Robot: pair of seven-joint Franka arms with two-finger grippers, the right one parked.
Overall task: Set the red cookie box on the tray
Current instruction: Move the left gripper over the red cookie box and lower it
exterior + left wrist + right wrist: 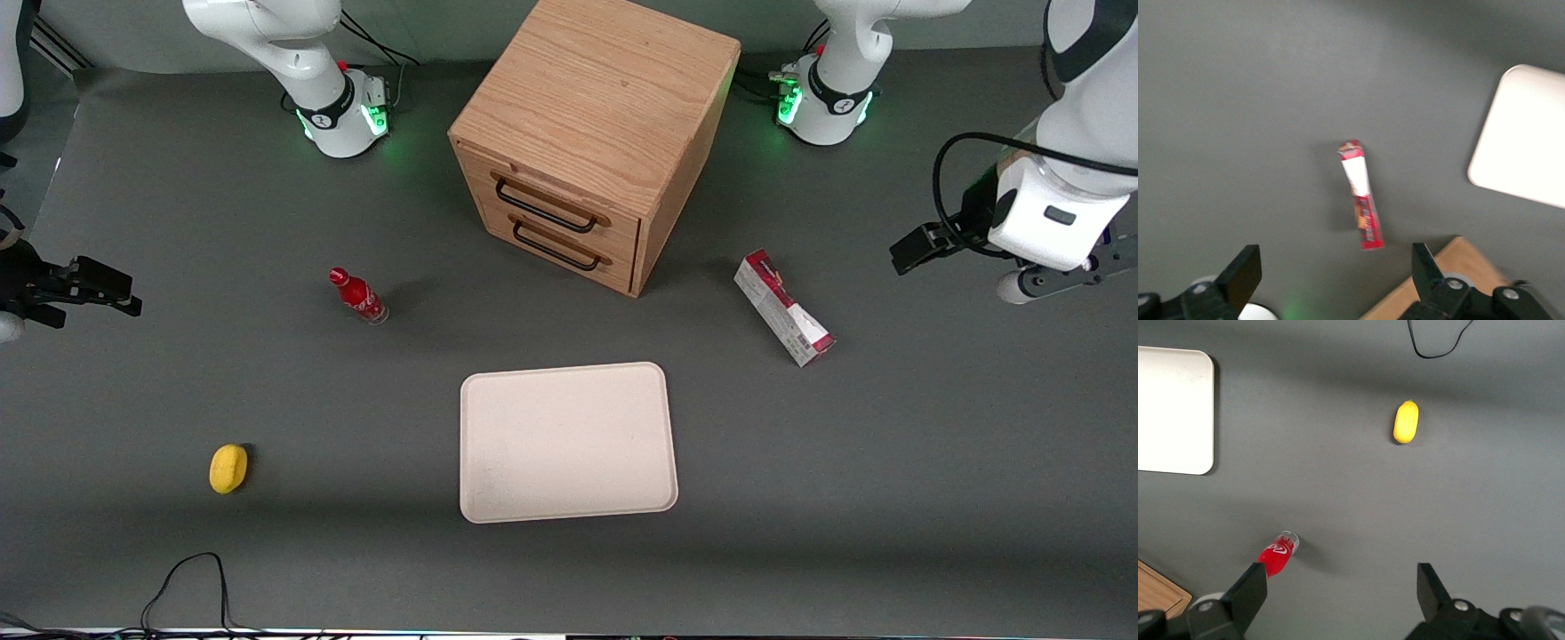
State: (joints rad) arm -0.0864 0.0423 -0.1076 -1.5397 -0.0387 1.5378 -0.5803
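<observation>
The dark grey matte surface (889,462) carries everything. Well apart from the tool (1335,280), which hangs wide open below the working arm's end, the long slim red cookie box (784,308) lies flat. Nearer the front camera than the box sits the flat cream tray (566,442). A wooden two-drawer cabinet (594,133), small red bottle (357,295) and yellow oval sponge-like object (228,468) lie farther from the tool.
</observation>
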